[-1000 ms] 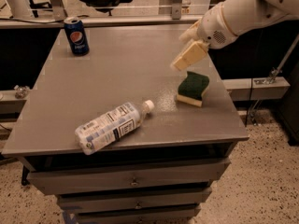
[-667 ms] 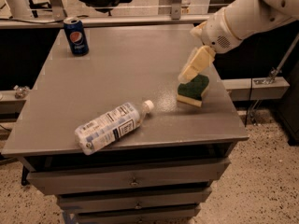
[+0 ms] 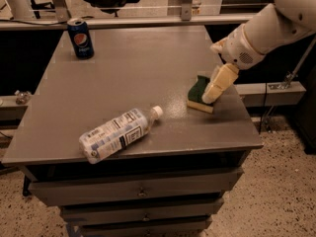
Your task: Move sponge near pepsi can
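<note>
The sponge (image 3: 196,90), dark green on top with a pale yellow base, lies flat near the right edge of the grey table (image 3: 133,73). My gripper (image 3: 210,98) reaches down from the upper right on the white arm. Its pale yellow tip sits over the sponge's right side and hides part of it. The pepsi can (image 3: 80,38), dark blue with a silver top, stands upright at the table's far left corner, well away from the sponge and gripper.
A clear plastic bottle (image 3: 118,135) with a white label lies on its side near the front edge, cap pointing toward the sponge. The table has drawers (image 3: 140,191) below. Office chairs and a rail stand behind the table.
My gripper has come down from above and behind the sponge to the sponge's right side. The sponge, can and bottle have stayed in place.
</note>
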Robot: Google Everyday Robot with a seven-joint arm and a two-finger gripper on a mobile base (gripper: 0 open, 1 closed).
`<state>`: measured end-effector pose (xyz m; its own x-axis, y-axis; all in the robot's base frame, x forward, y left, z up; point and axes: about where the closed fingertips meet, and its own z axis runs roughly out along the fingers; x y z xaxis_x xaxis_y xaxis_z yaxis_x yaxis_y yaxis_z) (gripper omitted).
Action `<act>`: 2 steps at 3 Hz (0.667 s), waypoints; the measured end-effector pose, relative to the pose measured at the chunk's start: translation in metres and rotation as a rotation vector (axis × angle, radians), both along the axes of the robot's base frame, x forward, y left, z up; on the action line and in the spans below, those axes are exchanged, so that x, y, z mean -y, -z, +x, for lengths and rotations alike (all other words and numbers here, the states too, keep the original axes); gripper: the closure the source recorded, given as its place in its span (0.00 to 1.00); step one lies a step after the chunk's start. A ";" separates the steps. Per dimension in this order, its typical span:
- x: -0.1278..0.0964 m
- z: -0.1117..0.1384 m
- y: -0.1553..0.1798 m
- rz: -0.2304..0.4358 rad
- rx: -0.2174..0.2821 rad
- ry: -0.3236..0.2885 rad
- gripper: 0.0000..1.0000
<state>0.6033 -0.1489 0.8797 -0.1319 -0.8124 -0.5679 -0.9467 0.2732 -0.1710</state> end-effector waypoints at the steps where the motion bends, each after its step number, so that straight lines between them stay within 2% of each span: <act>1: 0.017 -0.007 0.021 -0.037 -0.040 0.008 0.00; 2: 0.022 -0.012 0.029 -0.050 -0.068 0.013 0.15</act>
<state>0.5917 -0.1713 0.8512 -0.1795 -0.8377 -0.5158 -0.9531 0.2781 -0.1199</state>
